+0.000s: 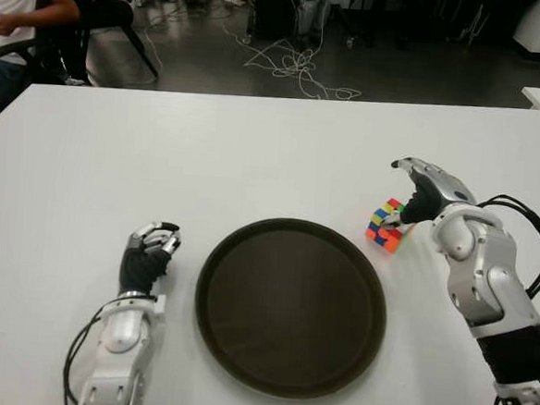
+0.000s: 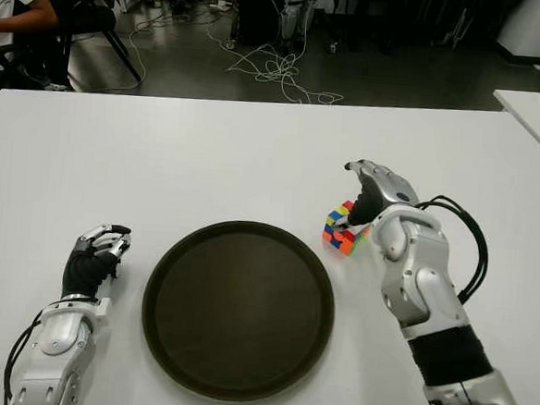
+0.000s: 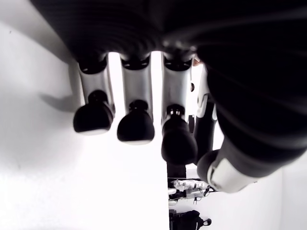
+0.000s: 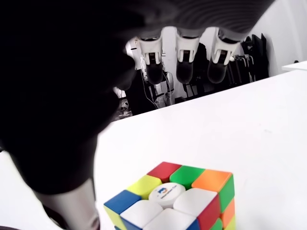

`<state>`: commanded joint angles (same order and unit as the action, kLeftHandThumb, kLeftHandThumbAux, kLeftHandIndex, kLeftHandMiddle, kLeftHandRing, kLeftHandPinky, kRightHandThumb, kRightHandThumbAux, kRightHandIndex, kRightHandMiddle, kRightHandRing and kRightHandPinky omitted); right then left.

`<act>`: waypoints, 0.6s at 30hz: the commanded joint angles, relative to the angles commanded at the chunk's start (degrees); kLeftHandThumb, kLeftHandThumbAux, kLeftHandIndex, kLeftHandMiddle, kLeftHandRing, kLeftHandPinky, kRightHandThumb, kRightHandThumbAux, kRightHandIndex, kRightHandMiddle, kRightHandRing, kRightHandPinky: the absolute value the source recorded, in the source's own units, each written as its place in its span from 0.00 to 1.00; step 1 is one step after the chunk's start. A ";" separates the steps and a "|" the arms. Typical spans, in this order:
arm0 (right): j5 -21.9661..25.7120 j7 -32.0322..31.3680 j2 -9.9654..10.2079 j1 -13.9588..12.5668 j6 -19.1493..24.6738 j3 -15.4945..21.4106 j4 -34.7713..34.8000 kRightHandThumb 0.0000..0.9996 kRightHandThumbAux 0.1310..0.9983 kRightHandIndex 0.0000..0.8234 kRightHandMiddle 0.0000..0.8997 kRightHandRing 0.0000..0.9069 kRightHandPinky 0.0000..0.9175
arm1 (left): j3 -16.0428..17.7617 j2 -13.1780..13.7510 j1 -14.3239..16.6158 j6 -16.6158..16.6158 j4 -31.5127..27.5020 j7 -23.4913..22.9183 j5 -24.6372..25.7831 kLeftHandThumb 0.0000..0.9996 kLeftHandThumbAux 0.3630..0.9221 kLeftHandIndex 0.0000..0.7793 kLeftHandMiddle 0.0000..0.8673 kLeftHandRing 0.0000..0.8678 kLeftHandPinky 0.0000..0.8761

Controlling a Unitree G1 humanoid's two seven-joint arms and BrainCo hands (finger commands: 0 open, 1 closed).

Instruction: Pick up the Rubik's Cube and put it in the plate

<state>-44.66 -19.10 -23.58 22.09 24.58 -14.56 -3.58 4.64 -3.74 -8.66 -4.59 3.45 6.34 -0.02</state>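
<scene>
Two silver-and-black robot arms with many-fingered hands

The right hand (image 1: 417, 187) has a glossy silver shell over black joints; behind it come bulky silver forearm segments, a black ribbed sleeve and looping black cables. The left hand (image 1: 149, 248) has black fingers with silver knuckle plates and rounded black fingertips (image 3: 135, 126), a thin black cable trailing behind its wrist.

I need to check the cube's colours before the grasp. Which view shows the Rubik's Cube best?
The right wrist view: the Rubik's Cube shows large at its bottom edge, partly cut off, stickers clear. Both eye views show it small beside the plate, partly hidden by the right hand. The left wrist view misses it.
</scene>
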 joint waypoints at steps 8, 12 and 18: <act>0.66 0.60 0.35 0.64 0.03 -0.19 -1.61 0.00 0.82 0.05 0.04 0.05 0.06 | -0.10 0.26 -0.11 0.01 -0.15 -0.57 0.03 0.71 0.61 0.57 0.94 0.95 0.93; 1.20 1.79 0.53 0.69 -0.45 -0.21 -2.41 0.00 0.82 0.05 0.04 0.05 0.06 | -0.27 0.39 -0.15 0.35 -0.02 -0.58 -0.26 0.71 0.61 0.57 0.93 0.95 0.93; 1.44 2.43 0.47 1.01 -0.86 -0.55 -3.67 0.00 0.83 0.05 0.03 0.05 0.05 | -0.46 0.59 -0.20 0.51 0.04 -0.70 -0.33 0.71 0.61 0.57 0.93 0.94 0.93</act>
<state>-43.22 -16.67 -23.12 23.10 23.72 -15.10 -7.25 4.18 -3.14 -8.86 -4.08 3.49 5.64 -0.35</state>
